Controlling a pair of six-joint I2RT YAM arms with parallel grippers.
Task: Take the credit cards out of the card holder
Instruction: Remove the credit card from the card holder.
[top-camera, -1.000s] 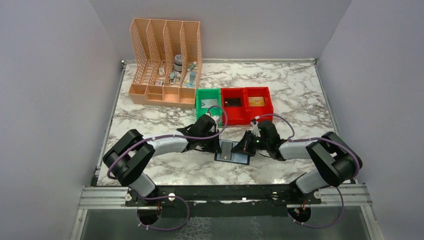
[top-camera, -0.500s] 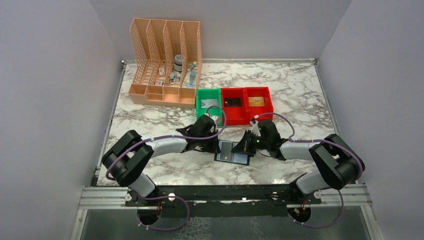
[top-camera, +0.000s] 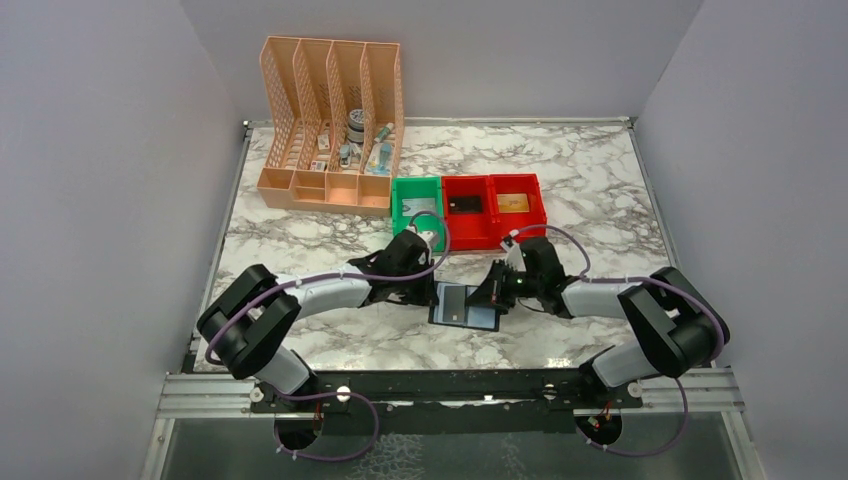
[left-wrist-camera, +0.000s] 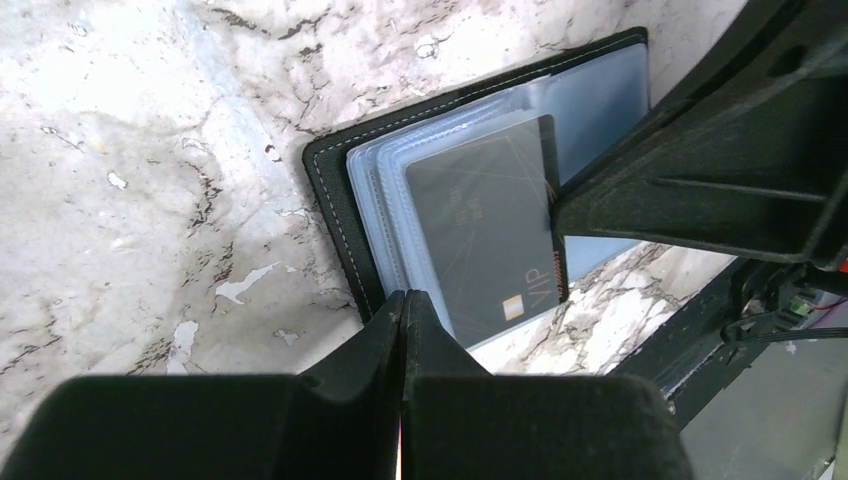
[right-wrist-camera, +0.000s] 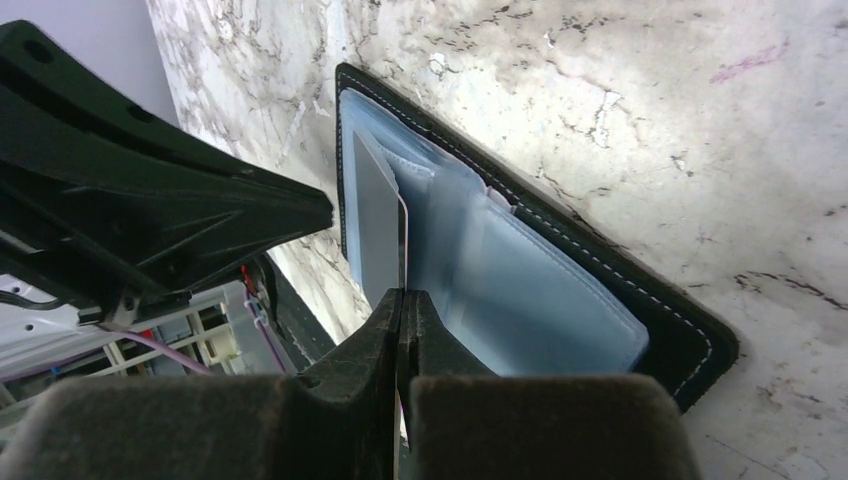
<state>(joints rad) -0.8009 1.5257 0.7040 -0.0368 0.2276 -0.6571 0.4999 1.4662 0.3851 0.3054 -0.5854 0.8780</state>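
1. Holder (top-camera: 465, 307) – open, flat on the worktop (top-camera: 330, 235), near the middle of its front edge, between both arms.
2. Left claw (left-wrist-camera: 403, 300) – pressed together at the holder's left edge; whether it nips a sleeve, I cannot tell.
3. Right claw (right-wrist-camera: 403, 297) – pinching the edge of a dark card (left-wrist-camera: 480, 235) over the holder's left half.

1. The card holder (left-wrist-camera: 335, 190) lies open on the marble table (left-wrist-camera: 150, 150), black with pale stitching along its edge.
2. Bluish clear sleeves (left-wrist-camera: 385, 215) fan out inside it.
3. A dark card (left-wrist-camera: 480, 220) with "VIP" lettering and a small gold chip lies partly inside the top sleeve.
4. The left gripper (left-wrist-camera: 403, 300) has its fingers pressed together, their tips at the holder's near edge.
5. The right gripper (left-wrist-camera: 556, 200) reaches in from the right, its tip meeting the card's right edge.
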